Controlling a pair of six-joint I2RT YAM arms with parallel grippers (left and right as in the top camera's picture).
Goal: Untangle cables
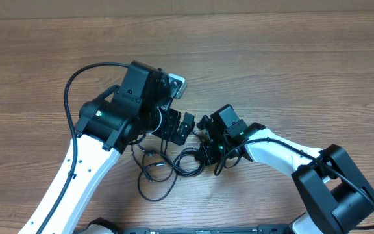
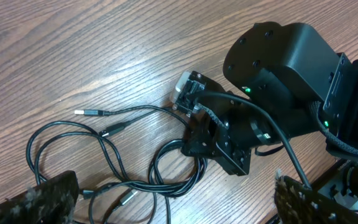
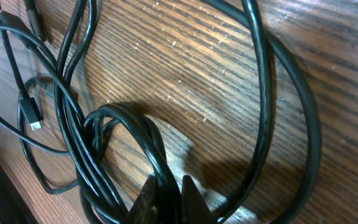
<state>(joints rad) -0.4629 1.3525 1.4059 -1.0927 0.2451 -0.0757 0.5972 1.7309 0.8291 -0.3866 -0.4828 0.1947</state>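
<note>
Hovering released above the thin black looped cables (image 3: 265,93) with metal-tipped plugs is the left claw (image 2: 176,204); the right claw (image 3: 166,202) is clenched on them.
Left of the cables' knot, loose loops and a silver-tipped plug (image 2: 86,112) lie flat on the brown wood-grain desk (image 2: 73,50). Over the knot, the left claw's fingers stand wide apart, touching nothing. At the knot's right side, the right claw pinches a bundle of strands between its fingertips.

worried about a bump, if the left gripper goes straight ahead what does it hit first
Probably the right gripper ahead of its open jaws, then the looped cables just beyond; depth is unclear.
</note>
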